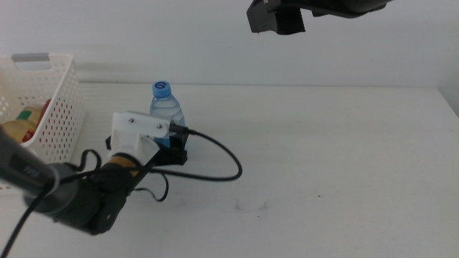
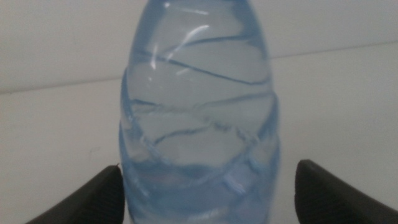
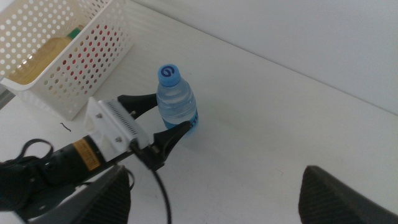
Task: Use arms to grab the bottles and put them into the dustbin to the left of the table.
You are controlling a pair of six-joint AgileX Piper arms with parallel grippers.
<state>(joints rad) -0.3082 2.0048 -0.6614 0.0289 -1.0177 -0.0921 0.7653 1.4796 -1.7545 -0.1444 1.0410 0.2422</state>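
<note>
**Left fingers straddle the water bottle**

Near the desk's [image 1: 344, 143] left side, just beside the dustbin [image 1: 54, 107], the clear water bottle [image 1: 167, 107] stands upright with its blue cap [image 1: 162, 89] on. The left gripper [image 1: 174, 143] has its dark fingers [image 3: 174, 134] spread apart, one on each side of the bottle's lower body; contact cannot be made out. A white ridged block and a looping black cable [image 1: 222, 154] sit on the arm behind them.

The left wrist view best shows the bottle's moulded diagonal ribs and bluish translucent plastic [image 2: 199, 112]. The middle and right wrist views look into the perforated white dustbin [image 3: 68, 56], where the yellow-drink bottle [image 3: 40, 59] and something red lie. High above the desk hangs the right gripper [image 1: 287, 21], its fingers [image 3: 348, 193] set wide apart.
</note>
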